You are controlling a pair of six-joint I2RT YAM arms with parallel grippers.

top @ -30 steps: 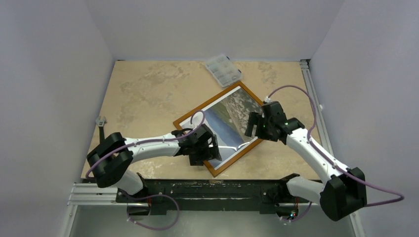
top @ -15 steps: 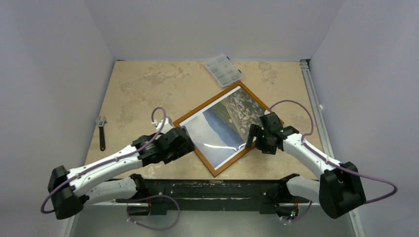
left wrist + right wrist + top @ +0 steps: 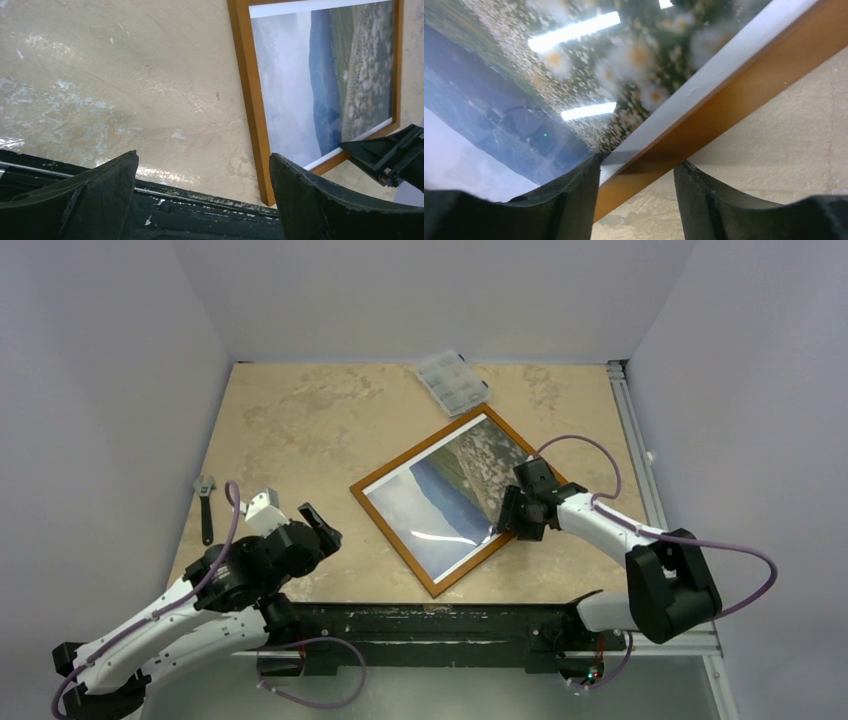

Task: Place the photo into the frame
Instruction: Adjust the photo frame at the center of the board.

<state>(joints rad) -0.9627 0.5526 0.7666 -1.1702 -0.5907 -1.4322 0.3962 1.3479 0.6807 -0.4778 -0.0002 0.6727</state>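
Straddling the orange-brown wooden frame's (image 3: 734,97) rail, visible only close up, the right gripper (image 3: 638,165) borders the glossy landscape photo (image 3: 574,75); grip uncertain. The left gripper (image 3: 202,157) gapes wide, empty.

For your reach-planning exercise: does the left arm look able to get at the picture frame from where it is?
Probably yes: the left gripper is open, points toward the frame, and only bare table lies between them.
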